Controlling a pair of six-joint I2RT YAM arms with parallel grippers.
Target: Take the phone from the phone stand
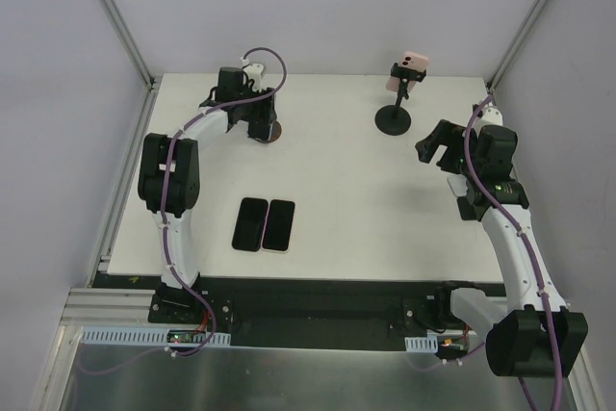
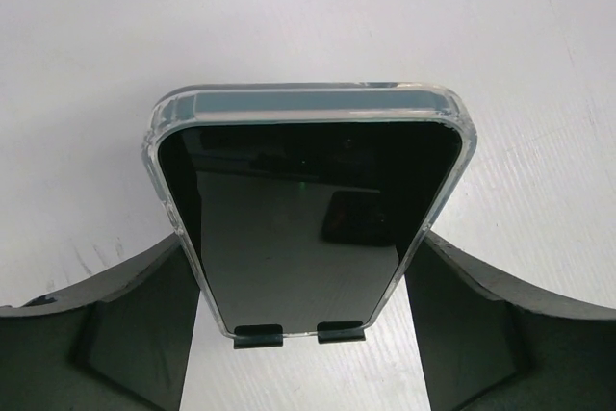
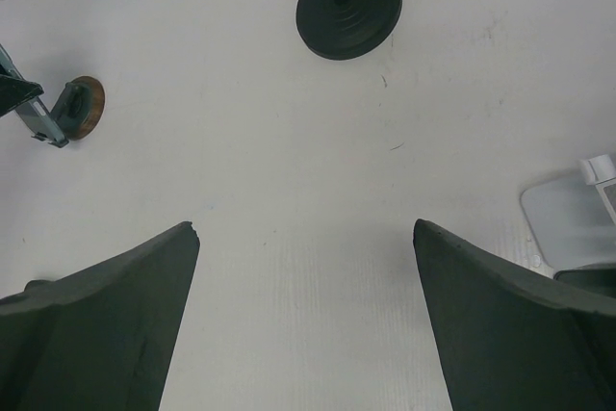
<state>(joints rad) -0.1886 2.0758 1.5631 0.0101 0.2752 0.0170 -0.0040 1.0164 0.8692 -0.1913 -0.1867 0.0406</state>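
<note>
A phone [image 2: 308,228] with a dark screen and a clear case over a teal back leans in a phone stand; its two black clips [image 2: 258,334] hold the bottom edge. My left gripper [image 2: 303,238] is at the back left of the table, with a finger pressed against each long side of the phone. In the top view the left gripper [image 1: 258,117] covers that phone above the stand's brown round base [image 1: 272,133]. A pink phone [image 1: 415,63] sits on a black stand [image 1: 395,120] at the back right. My right gripper [image 1: 435,146] hangs open just right of it, holding nothing.
Two dark phones [image 1: 251,223] [image 1: 279,225] lie flat side by side near the front middle. The right wrist view shows the black stand's base [image 3: 348,7], the brown-based stand [image 3: 85,103] and a white plate-like part [image 3: 568,223] at the right edge. Grey walls enclose the table.
</note>
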